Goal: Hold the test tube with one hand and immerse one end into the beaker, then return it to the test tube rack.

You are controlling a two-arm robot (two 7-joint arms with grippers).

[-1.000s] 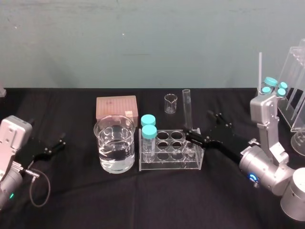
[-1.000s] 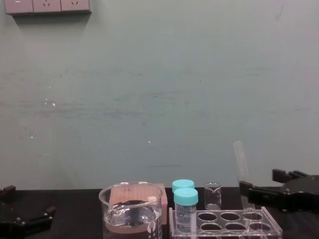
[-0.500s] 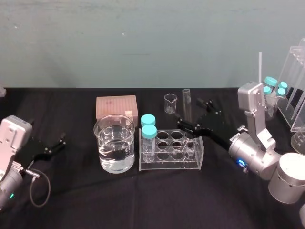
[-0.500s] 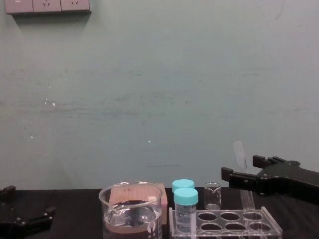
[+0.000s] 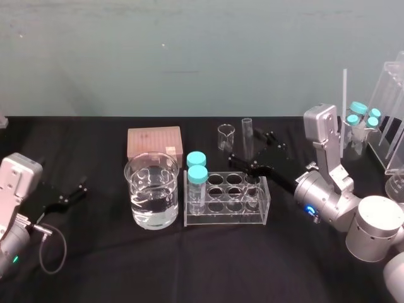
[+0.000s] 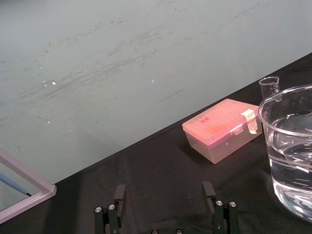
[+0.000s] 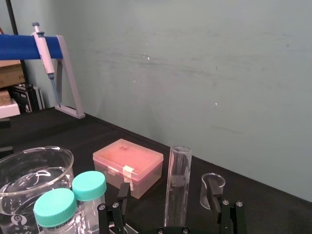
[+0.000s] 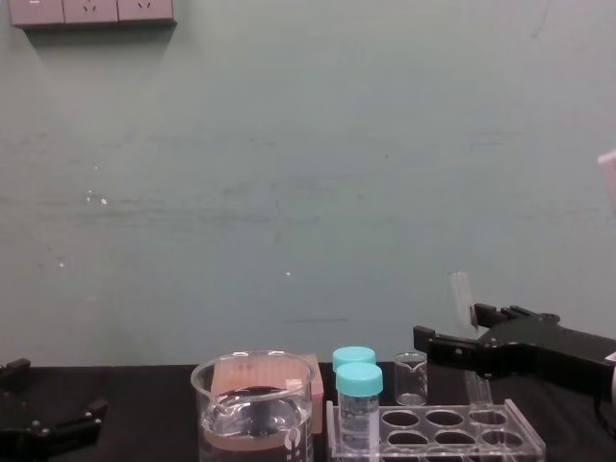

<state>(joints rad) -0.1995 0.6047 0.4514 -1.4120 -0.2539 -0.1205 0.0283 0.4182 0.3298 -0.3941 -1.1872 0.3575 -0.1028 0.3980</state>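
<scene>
The test tube (image 5: pixel 247 140) stands upright in a back right hole of the test tube rack (image 5: pixel 224 218), its open top well above the rack. My right gripper (image 5: pixel 253 149) is open and straddles the tube's upper half. In the right wrist view the tube (image 7: pixel 177 185) sits between the spread fingers (image 7: pixel 212 191) with a gap on each side. Left of the rack stands the beaker (image 5: pixel 151 189), part filled with clear liquid. From the chest, the gripper (image 8: pixel 452 327) reaches in from the right at the tube (image 8: pixel 466 306). The left gripper (image 5: pixel 68 193) rests open at the table's left.
Two teal-capped vials (image 5: pixel 197 173) occupy the rack's left end. A pink box (image 5: pixel 154 142) and a tiny beaker (image 5: pixel 225 136) sit behind. A clear acrylic stand with teal-capped vials (image 5: pixel 363 117) is at the far right. A pipette stand (image 7: pixel 48 48) is off to the left.
The right arm has swung left and forward, bringing its open gripper from beside the rack until its fingers stand on either side of the test tube. The left arm has not moved.
</scene>
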